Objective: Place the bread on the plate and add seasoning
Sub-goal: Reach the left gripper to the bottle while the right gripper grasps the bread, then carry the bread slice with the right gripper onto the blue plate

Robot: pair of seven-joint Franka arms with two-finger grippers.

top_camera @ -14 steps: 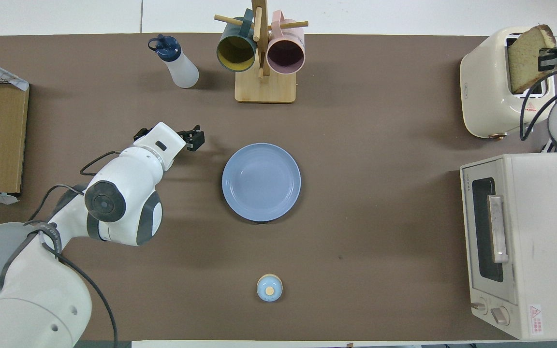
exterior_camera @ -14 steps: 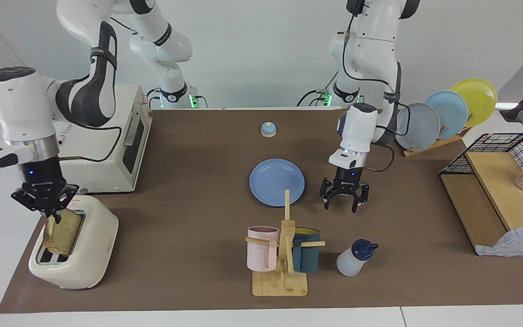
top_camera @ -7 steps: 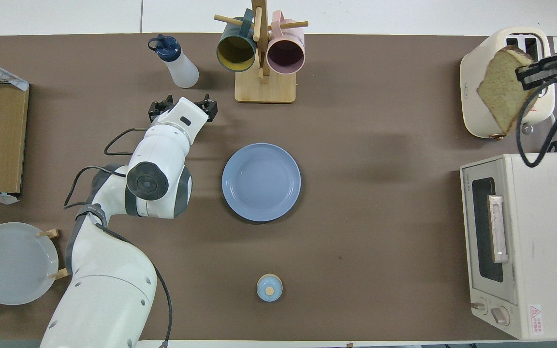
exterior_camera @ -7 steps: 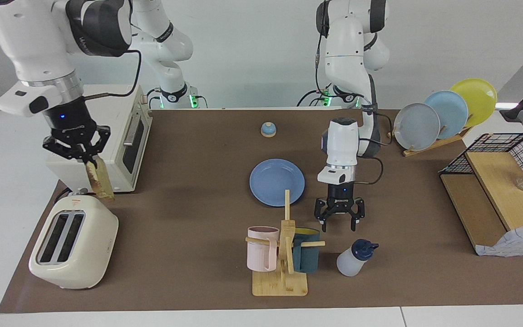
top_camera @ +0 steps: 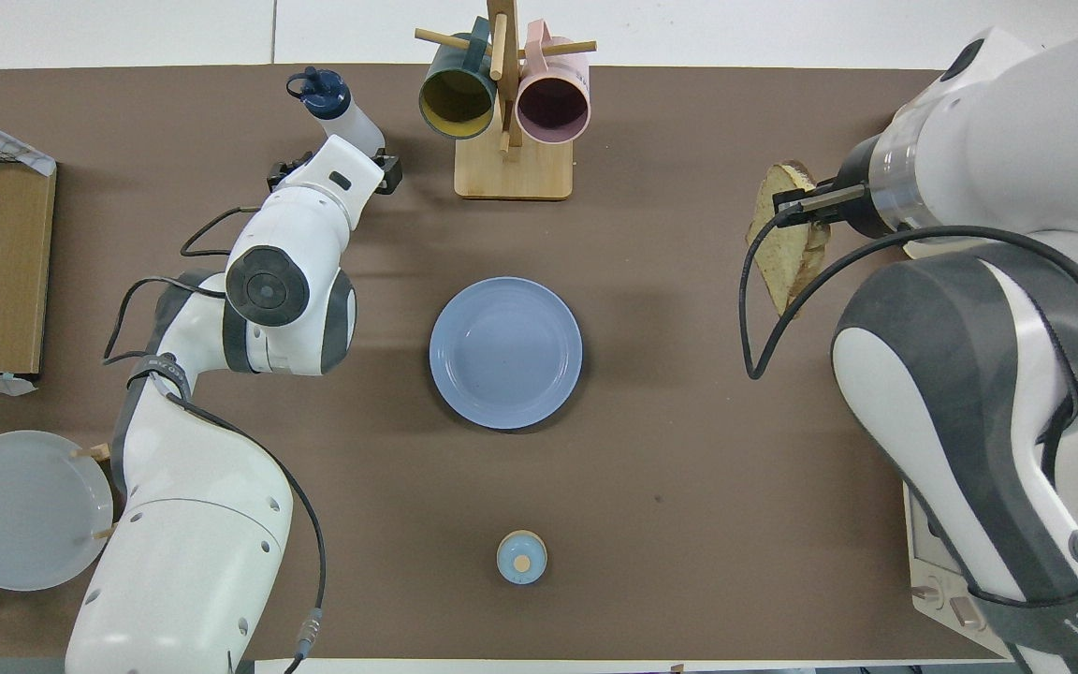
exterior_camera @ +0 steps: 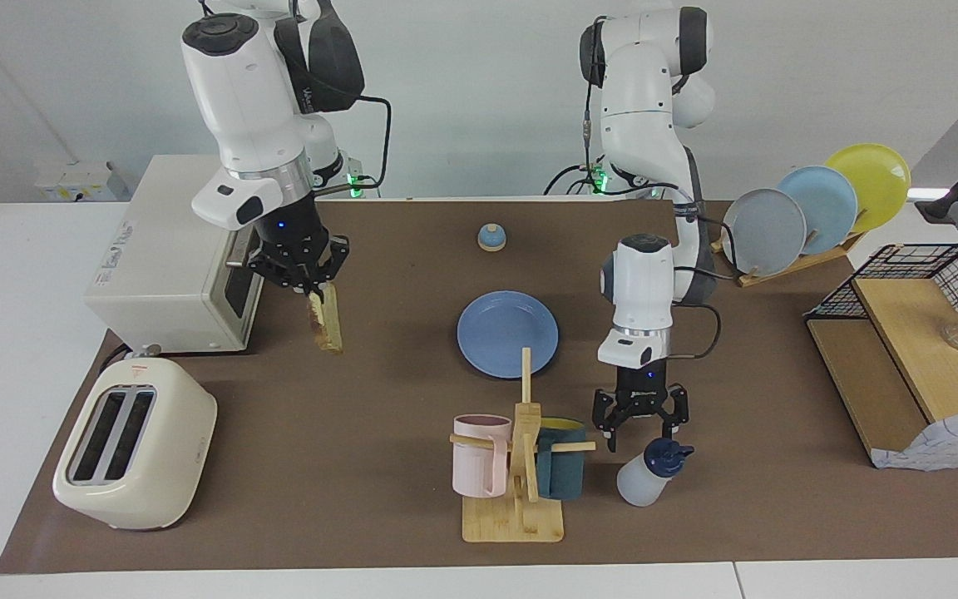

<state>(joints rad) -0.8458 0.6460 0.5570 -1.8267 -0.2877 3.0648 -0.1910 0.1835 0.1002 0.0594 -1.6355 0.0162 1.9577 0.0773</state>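
The slice of bread (exterior_camera: 323,320) is being held by its top edge in the closed fingers of the right gripper (exterior_camera: 309,289), hanging edge-on above the bare brown table mat (exterior_camera: 362,433), between the toaster oven (exterior_camera: 171,258) and the blue plate (exterior_camera: 507,334) and well apart from the plate. The plate is lying flat at the middle of the mat, with nothing on it. The left gripper (exterior_camera: 644,428) is being held with its fingers spread wide, close to the seasoning bottle (exterior_camera: 650,474), which is standing beside the mug rack (exterior_camera: 520,466); nothing is being gripped by it. The pop-up toaster (exterior_camera: 135,456) is sitting at the right arm's end of the table
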